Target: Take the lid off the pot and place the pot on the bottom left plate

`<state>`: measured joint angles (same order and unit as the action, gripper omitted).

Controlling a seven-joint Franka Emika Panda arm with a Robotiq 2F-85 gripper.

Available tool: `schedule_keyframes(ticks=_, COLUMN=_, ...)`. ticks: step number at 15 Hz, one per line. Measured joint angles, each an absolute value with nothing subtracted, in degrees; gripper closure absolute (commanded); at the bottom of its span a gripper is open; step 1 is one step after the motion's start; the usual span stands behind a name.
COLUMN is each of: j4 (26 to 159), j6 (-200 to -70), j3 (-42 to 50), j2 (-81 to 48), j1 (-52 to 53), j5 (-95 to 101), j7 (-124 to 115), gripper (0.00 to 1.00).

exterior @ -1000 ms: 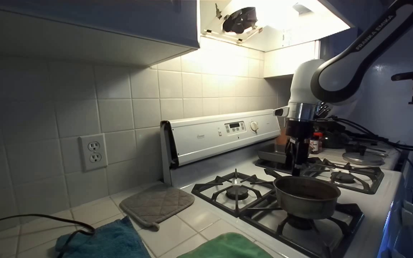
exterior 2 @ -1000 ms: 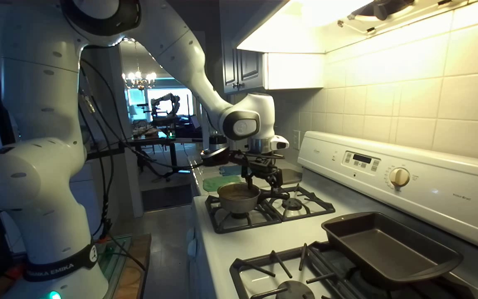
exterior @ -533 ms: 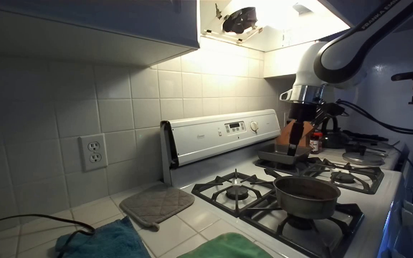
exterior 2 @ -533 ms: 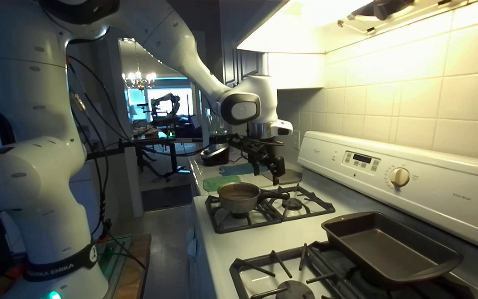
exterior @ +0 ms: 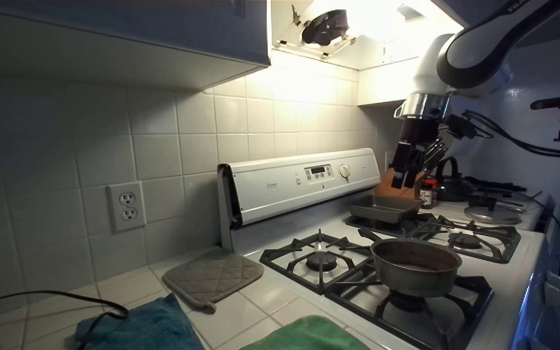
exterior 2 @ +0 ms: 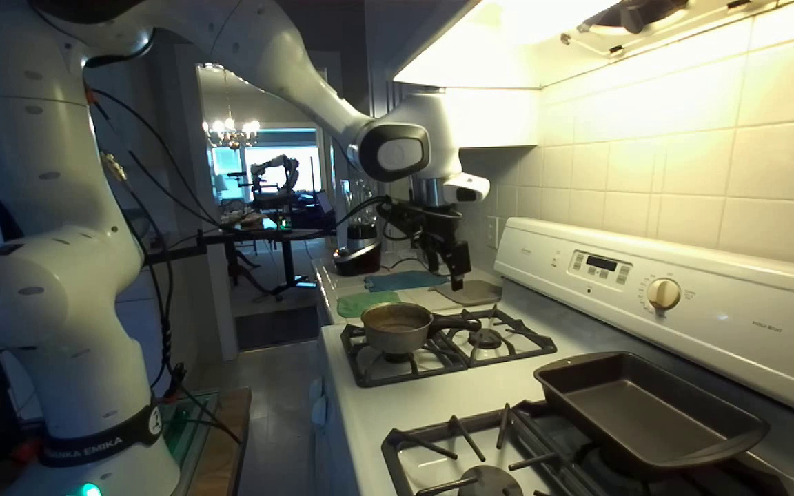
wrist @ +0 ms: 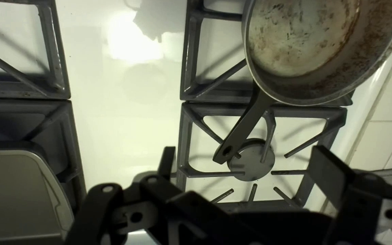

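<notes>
The grey pot (exterior: 416, 272) stands upright and uncovered on the bottom left plate (exterior: 379, 321). The same pot (exterior 2: 397, 337) also shows in this exterior view, its black handle (exterior 2: 455, 322) reaching over the burner behind. In the wrist view the pot (wrist: 305, 41) has a stained inside, and its handle (wrist: 243, 129) ends over that rear burner cap. A round clear lid (exterior: 496, 216) with a dark knob lies on the counter beyond the stove. My gripper (wrist: 242, 160) is open and empty, above the handle's end. The gripper (exterior: 403, 182) is well above the stovetop and touches nothing.
A dark baking pan (exterior 2: 645, 406) sits on a rear burner across the stove. A knife block (exterior: 392, 187) stands behind it. The control panel (exterior: 304, 180) rises at the stove's back, under the lit hood. A pot holder (exterior: 212, 277) and green cloth (exterior: 304, 335) lie on the near counter.
My gripper has risen from the pot's handle to well above the stovetop, and the arm has lifted with it. The pot and lid have not moved.
</notes>
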<state>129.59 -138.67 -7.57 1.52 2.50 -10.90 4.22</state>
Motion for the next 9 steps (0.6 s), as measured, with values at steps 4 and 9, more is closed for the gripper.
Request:
schedule_keyframes(ticks=4, j4=131.18, j6=-138.67, j3=-7.48, j2=3.58, j1=2.73, j5=-10.89, j7=1.55, gripper=0.00)
schedule_keyframes(ticks=9, j4=131.87, j6=-138.67, j3=-7.47, j2=4.14, j1=2.86, j5=-10.88, j7=1.25, gripper=0.00)
